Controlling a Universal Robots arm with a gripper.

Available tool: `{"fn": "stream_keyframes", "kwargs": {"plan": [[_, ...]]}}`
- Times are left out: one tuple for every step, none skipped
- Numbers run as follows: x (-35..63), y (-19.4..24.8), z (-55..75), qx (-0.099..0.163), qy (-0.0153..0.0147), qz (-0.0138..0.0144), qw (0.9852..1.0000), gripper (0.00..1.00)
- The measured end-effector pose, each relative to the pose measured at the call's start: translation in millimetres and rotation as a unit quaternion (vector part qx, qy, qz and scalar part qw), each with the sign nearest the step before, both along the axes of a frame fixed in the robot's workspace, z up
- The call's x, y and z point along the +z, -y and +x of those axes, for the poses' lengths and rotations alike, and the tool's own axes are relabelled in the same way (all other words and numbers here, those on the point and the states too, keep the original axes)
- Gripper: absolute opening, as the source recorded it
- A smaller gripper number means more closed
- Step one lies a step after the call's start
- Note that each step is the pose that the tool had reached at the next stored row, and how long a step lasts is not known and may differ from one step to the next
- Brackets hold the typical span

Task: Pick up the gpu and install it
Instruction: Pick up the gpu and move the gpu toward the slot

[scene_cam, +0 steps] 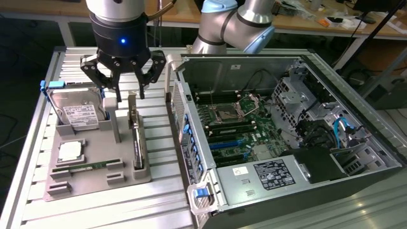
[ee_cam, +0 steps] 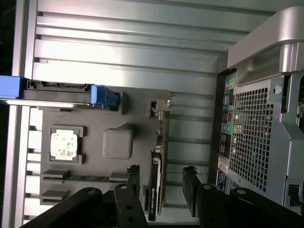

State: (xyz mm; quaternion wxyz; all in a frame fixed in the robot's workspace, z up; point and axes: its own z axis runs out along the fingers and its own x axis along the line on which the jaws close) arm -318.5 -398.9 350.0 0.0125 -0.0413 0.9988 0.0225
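The table [scene_cam: 83, 210] of metal slats lies under the gripper [scene_cam: 127, 90]. The open case [scene_cam: 254, 62] lies just beside the gripper, toward the exterior view's right. Directly below the gripper is the grey tray [scene_cam: 95, 179]. In it the hard drive [scene_cam: 76, 112] leans to one side of the fingers. The gpu [scene_cam: 136, 143] stands on edge, its bracket end right beneath them. The CPU [scene_cam: 70, 151] and memory stick [scene_cam: 86, 168] lie further along the tray.

The gripper is spread wide and holds nothing. In the wrist view one finger [ee_cam: 134, 183] hangs on each side of the card, and neither appears to touch it.

A good grasp would likely mean coming down squarely and centred, so both pads meet the card's flat faces together. It should then lift straight up, since a tilt could jam the card in the tray's slot.

The drive has a white label and the case's power supply [scene_cam: 277, 174] has another. Neither can be read, nor can a small mark on the card.
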Motion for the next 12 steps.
{"fn": "stream_keyframes", "kwargs": {"plan": [[-0.9, 0.0, -0.5, 0.0, 0.0, 0.0, 1.0, 0.49], [-1.6, 0.0, -1.0, 0.0, 0.0, 0.0, 1.0, 0.49], [-2.0, 0.0, -1.2, 0.0, 0.0, 0.0, 1.0, 0.49], [-2.5, 0.0, -1.5, 0.0, 0.0, 0.0, 1.0, 0.49], [-3.2, 0.0, -1.9, 0.0, 0.0, 0.0, 1.0, 0.49], [-3.6, 0.0, -2.3, 0.0, 0.0, 0.0, 1.0, 0.49], [-4.1, 0.0, -2.6, 0.0, 0.0, 0.0, 1.0, 0.49], [-4.5, 0.0, -2.8, 0.0, 0.0, 0.0, 1.0, 0.49], [-4.9, 0.0, -3.1, 0.0, 0.0, 0.0, 1.0, 0.49], [-5.4, 0.0, -3.4, 0.0, 0.0, 0.0, 1.0, 0.49], [-5.8, 0.0, -3.7, 0.0, 0.0, 0.0, 1.0, 0.49], [-6.3, 0.0, -4.0, 0.0, 0.0, 0.0, 1.0, 0.49]]}}
